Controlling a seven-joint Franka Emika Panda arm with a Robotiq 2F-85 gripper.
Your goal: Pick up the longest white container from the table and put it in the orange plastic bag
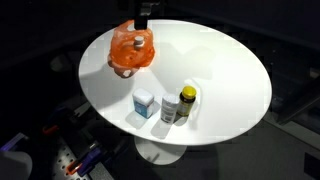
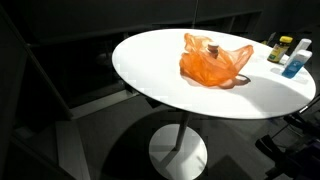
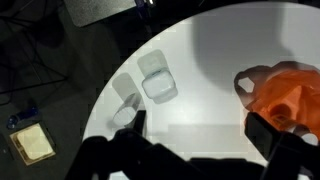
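White container: your tallest pale container (image 1: 187, 97), white-topped, stands upright near the table's 6 o'clock edge in an exterior view, outside the bag
Neighbours: a dark bottle (image 1: 187, 96) with a yellow lid stands just beside it at its 2 o'clock; a squat blue-and-white container (image 1: 145, 104) stands further along at 9 o'clock
Orange bag: the orange bag (image 1: 133, 50) lies crumpled at the table's 10 o'clock, well apart from the containers, seen in both exterior views
Gripper: your gripper (image 1: 142, 22) hangs high over the table, well clear of the bag; in the wrist view its fingers (image 3: 265, 135) are spread wide and hold nothing
Table: the round white table (image 1: 230, 70) carries all of this
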